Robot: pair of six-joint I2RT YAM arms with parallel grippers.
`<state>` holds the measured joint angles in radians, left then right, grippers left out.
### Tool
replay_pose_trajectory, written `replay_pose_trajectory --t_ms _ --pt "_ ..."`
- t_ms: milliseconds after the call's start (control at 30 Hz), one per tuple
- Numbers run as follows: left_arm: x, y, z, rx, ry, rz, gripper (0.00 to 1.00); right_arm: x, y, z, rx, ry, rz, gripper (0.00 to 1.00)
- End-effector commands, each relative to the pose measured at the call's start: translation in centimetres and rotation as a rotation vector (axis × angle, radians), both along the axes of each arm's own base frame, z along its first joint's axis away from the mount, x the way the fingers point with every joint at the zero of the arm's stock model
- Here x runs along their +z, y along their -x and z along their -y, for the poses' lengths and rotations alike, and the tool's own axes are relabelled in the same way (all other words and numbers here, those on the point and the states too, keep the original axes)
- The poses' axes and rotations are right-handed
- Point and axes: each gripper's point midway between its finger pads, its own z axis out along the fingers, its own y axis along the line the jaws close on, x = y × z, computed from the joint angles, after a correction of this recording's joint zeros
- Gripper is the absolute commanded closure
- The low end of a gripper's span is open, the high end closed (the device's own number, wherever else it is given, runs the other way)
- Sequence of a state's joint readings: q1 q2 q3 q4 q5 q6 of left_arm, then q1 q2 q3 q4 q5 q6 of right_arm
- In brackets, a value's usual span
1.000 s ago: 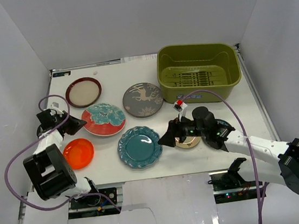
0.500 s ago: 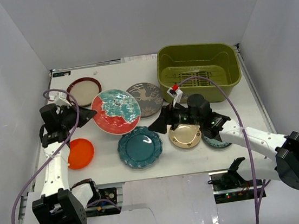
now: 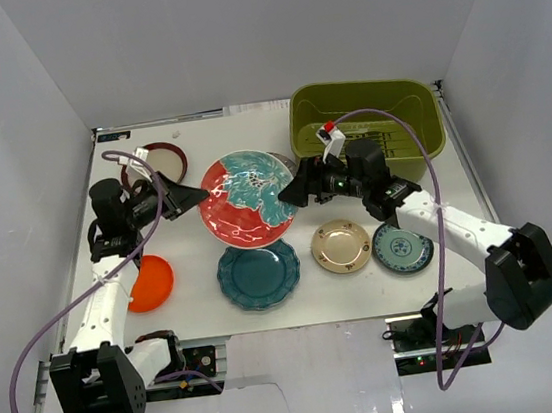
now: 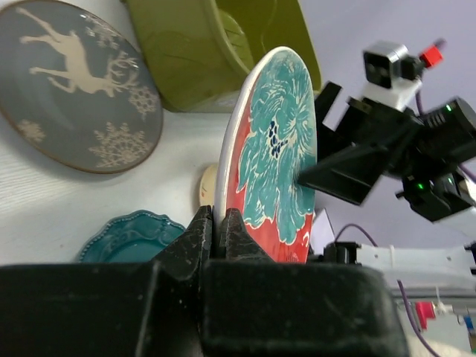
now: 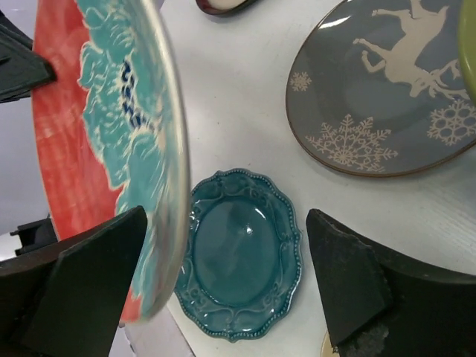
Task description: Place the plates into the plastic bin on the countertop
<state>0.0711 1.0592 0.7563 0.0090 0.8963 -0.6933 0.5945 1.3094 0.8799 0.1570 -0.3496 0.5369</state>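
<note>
You saw a red plate (image 3: pixel 247 198) with teal flowers, a grey plate (image 5: pixel 379 89) with white deer and snowflakes, a teal plate (image 3: pixel 258 274), an olive bin (image 3: pixel 360 83).

Top view: high above the near edge of the counter (image 3: pixel 311 288), looking down over all of it. Left wrist: close, edge-on to the red-and-blue plate (image 4: pixel 277 156), facing past it toward the bin (image 4: pixel 193 52). Right wrist: close at that plate's opposite rim, looking down. All three share this plate and the teal plate (image 5: pixel 238 253) near it.
</note>
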Motion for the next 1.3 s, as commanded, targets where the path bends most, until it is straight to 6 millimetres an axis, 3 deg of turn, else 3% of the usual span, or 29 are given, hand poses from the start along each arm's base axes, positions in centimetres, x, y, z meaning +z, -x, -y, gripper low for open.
replay_pose_trajectory --t_ms 0,100,133,200,233,267,300,333,367,433,467,600,767,800,833,867,900,933,967,1167,1267 --pt "4.8 1.0 2.1 -0.138 0.053 0.147 1.0 1.5 -0.7 -1.2 0.064 -0.016 0.024 0.15" --pt "4.2 0.4 2.6 -0.153 0.046 0.137 1.0 2.0 -1.6 -1.2 0.05 -0.03 0.027 0.33" --pt "4.2 0.1 2.6 -0.152 0.044 0.14 1.0 2.2 -1.8 -1.1 0.045 -0.037 0.024 0.56" --pt "3.9 -0.6 2.5 -0.14 0.039 0.132 0.99 2.7 -2.6 -0.6 0.017 -0.062 0.016 0.75" --pt "4.0 -0.9 2.4 -0.13 0.039 0.131 0.91 3.0 -2.9 -0.4 0.007 -0.074 0.017 0.89" --pt "4.0 -0.8 3.4 -0.155 0.039 0.13 0.82 3.7 -3.2 -0.1 -0.006 -0.097 0.017 0.92" --pt "3.5 -1.5 3.2 -0.137 0.035 0.114 0.72 4.4 -3.9 0.6 -0.028 -0.114 0.028 0.92" --pt "3.6 -2.0 3.1 -0.122 0.032 0.113 0.51 5.1 -4.2 1.1 -0.04 -0.128 0.039 0.92" --pt "3.4 -2.4 3.1 -0.111 0.033 0.097 0.42 6.1 -4.6 1.5 -0.051 -0.153 0.047 0.92" --pt "2.1 -4.0 2.7 -0.059 0.023 0.049 0.25 8.4 -6.3 3.7 -0.102 -0.198 0.082 0.92" --pt "1.5 -4.6 2.4 -0.031 0.014 0.015 0.23 9.2 -6.8 4.5 -0.113 -0.217 0.089 0.92" --pt "-3.4 -7.8 1.0 0.114 -0.033 -0.146 0.21 12.5 -10.5 10.1 -0.26 -0.272 0.148 0.92" --pt "-7.8 -9.6 1.5 0.164 -0.111 -0.278 0.21 12.2 -14.2 16.7 -0.429 -0.286 0.148 0.92" --pt "-8.3 -9.6 2.4 0.151 -0.134 -0.283 0.21 11.5 -14.9 17.4 -0.45 -0.282 0.134 0.92" --pt "-10.5 -10.0 2.2 0.175 -0.187 -0.33 0.21 11.2 -15.4 18.0 -0.471 -0.267 0.134 0.92" --pt "-10.4 -10.6 2.5 0.175 -0.204 -0.324 0.21 10.6 -16.3 19.9 -0.522 -0.246 0.131 0.92" --pt "-10.9 -10.8 3.2 0.164 -0.223 -0.328 0.21 9.4 -17.0 20.6 -0.545 -0.219 0.111 0.92" --pt "-12.8 -11.0 3.1 0.176 -0.26 -0.37 0.21 8.6 -17.7 21.5 -0.583 -0.167 0.107 0.92" --pt "-13.3 -11.3 3.3 0.176 -0.271 -0.379 0.21 8.2 -18.1 22.3 -0.61 -0.147 0.106 0.92" --pt "-17.1 -12.8 3.2 0.211 -0.392 -0.43 0.21 6.0 -20.2 24.7 -0.678 -0.037 0.083 0.92" --pt "-18.2 -13.4 2.7 0.237 -0.441 -0.435 0.23 3.9 -21.4 26.1 -0.732 0.048 0.058 0.92"
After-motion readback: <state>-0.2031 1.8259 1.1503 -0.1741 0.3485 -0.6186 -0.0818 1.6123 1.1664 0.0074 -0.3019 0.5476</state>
